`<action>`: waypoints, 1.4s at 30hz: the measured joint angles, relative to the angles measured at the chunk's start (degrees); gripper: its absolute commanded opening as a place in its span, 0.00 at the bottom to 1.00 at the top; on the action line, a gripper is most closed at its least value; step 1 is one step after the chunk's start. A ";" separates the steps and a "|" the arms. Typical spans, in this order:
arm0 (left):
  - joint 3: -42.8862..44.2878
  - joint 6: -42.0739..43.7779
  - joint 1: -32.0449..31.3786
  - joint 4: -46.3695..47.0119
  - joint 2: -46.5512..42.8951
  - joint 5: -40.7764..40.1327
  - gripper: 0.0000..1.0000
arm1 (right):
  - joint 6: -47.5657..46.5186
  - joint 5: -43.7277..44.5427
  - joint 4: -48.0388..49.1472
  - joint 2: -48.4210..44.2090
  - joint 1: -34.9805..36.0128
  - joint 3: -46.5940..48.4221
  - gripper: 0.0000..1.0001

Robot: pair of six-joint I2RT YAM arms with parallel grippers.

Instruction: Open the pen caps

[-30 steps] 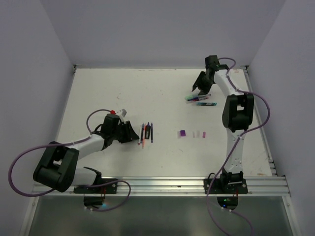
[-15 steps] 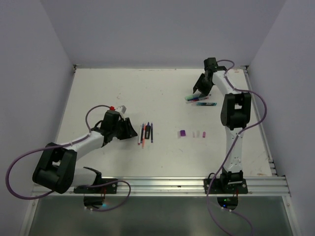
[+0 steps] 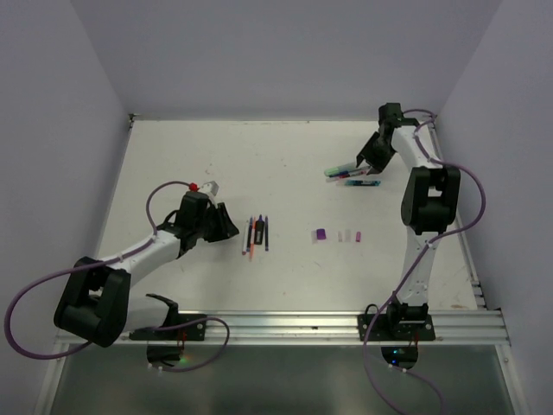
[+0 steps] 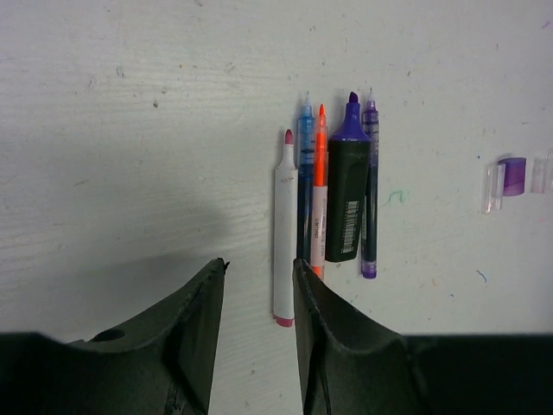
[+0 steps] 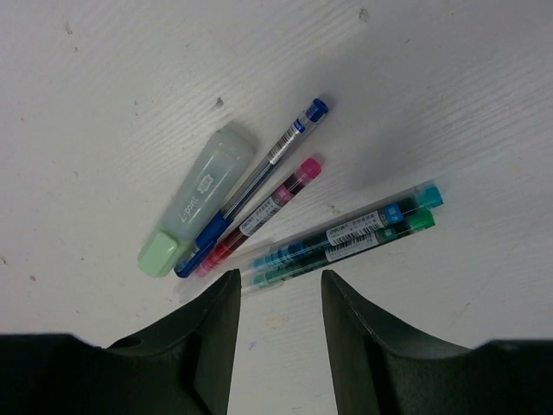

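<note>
Several uncapped pens (image 4: 348, 199) lie side by side ahead of my left gripper (image 4: 259, 264), which is open and holds nothing; a white marker (image 4: 283, 242) reaches down to its fingertips. The pen caps, one purple (image 4: 513, 175) and clear ones (image 4: 492, 188), lie to their right. From above, my left gripper (image 3: 228, 226) sits just left of that row (image 3: 257, 233), with the caps (image 3: 320, 234) further right. My right gripper (image 5: 281, 275) is open and empty over a second, capped group: a pale green highlighter (image 5: 200, 201) and blue, pink, teal (image 5: 346, 229) and green pens. From above, my right gripper (image 3: 363, 162) is at the back right.
The white table (image 3: 216, 164) is closed in by pale walls at the left, back and right. The right arm's purple cable (image 3: 471, 186) loops near the right wall. A metal rail (image 3: 285, 324) runs along the near edge.
The right arm has swung a little to the right, its gripper still over the far pens. The left arm has crept slightly away from the pen row. Both grippers stay open.
</note>
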 measured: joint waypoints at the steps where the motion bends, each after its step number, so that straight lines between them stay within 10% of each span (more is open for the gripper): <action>1: 0.02 0.02 0.00 0.02 0.00 0.00 0.40 | 0.22 0.31 -0.26 -0.17 0.00 0.00 0.46; 42: 0.28 0.76 0.00 -0.11 1.95 -0.13 0.40 | 2.14 5.31 -4.46 0.83 0.44 -3.63 0.46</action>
